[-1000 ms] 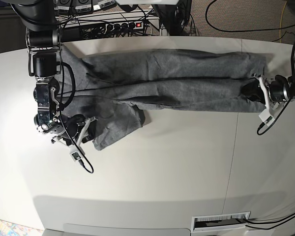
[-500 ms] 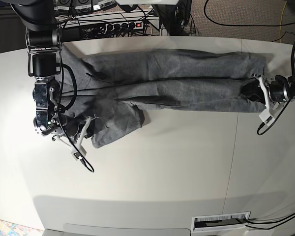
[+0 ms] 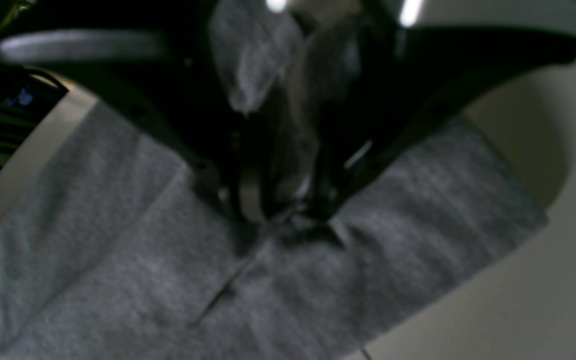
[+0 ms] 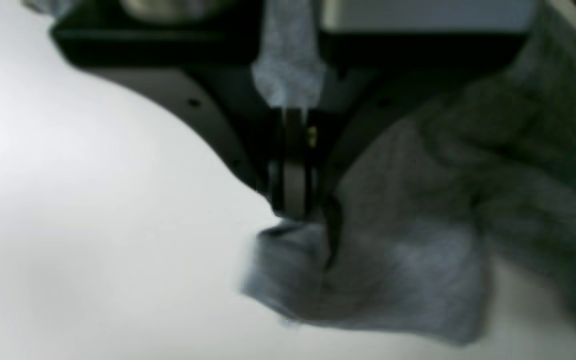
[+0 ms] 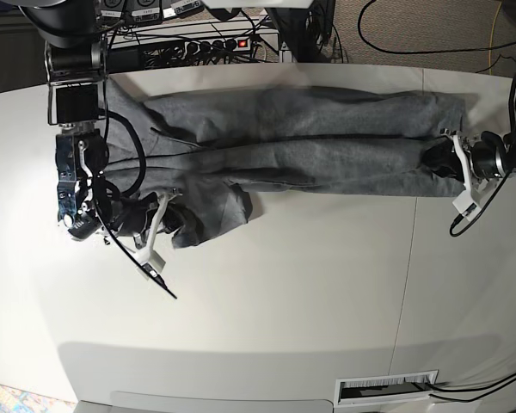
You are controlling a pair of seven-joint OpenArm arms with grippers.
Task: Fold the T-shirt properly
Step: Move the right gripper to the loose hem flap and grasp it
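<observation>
The heather-grey T-shirt [image 5: 327,142] lies stretched sideways along the far part of the white table [image 5: 284,292], folded lengthwise into a long band. At the band's right end my left gripper [image 5: 441,159] pinches the cloth. In the left wrist view, grey fabric [image 3: 118,280] runs up between the part-open tips of that gripper [image 3: 280,210]. At the left end a sleeve flap hangs toward the near side. My right gripper [image 5: 170,225] is shut on its corner. The right wrist view shows this gripper [image 4: 295,210] closed, with a bunched fold of the T-shirt [image 4: 418,260] at its tips.
A power strip [image 5: 211,43] and cables lie just beyond the table's far edge. A white slotted plate [image 5: 387,387] sits at the near edge. A seam [image 5: 408,258] crosses the tabletop right of centre.
My right gripper has closed on the sleeve corner and drawn it slightly up and right, so the flap is shorter and bunched. The left arm has not moved.
</observation>
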